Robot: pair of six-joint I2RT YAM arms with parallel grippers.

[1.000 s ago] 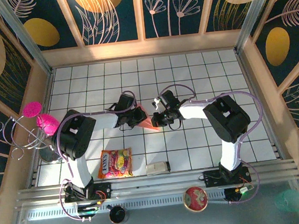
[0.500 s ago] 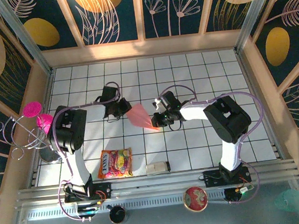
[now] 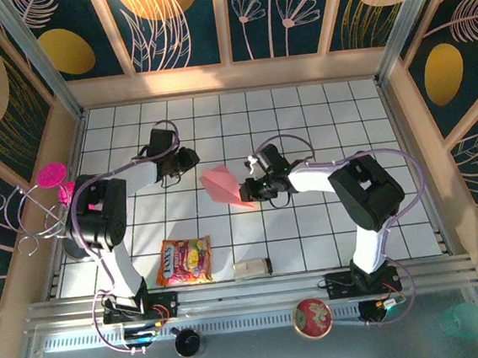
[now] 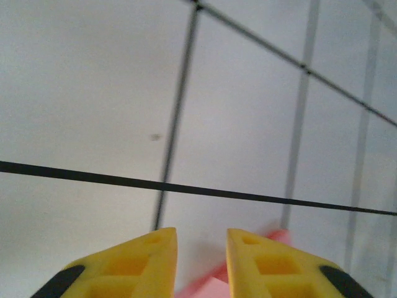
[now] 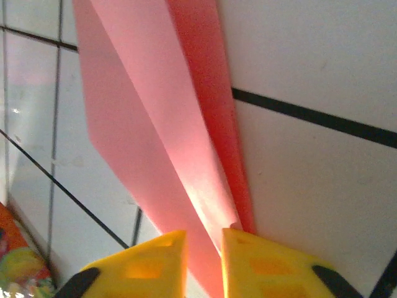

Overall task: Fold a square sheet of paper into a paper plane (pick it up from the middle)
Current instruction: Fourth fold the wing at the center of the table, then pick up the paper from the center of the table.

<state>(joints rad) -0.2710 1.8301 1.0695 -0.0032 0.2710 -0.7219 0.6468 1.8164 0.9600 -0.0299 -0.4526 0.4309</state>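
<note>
The paper plane [image 3: 223, 186] is a salmon-pink folded dart lying on the white tiled floor, its wide end to the left and its point to the right. My right gripper [image 3: 247, 192] is at the pointed end. In the right wrist view the folded layers [image 5: 155, 124] run down between my right gripper's [image 5: 203, 233] yellow fingertips, which stand slightly apart. My left gripper [image 3: 191, 160] is up and left of the plane, clear of it. Its fingertips [image 4: 201, 233] are parted with bare tile between them, and a pink edge [image 4: 278, 236] shows behind the right finger.
An orange-yellow snack packet [image 3: 183, 260] lies near the front left, also visible in the right wrist view [image 5: 15, 261]. A small white object [image 3: 252, 268] sits to its right. Magenta round pieces on a wire stand [image 3: 52, 174] are at the left wall.
My left gripper let go of the paper, opened and drew back to the upper left. The plane dropped flatter and spread leftward. My right jaws parted from shut.
</note>
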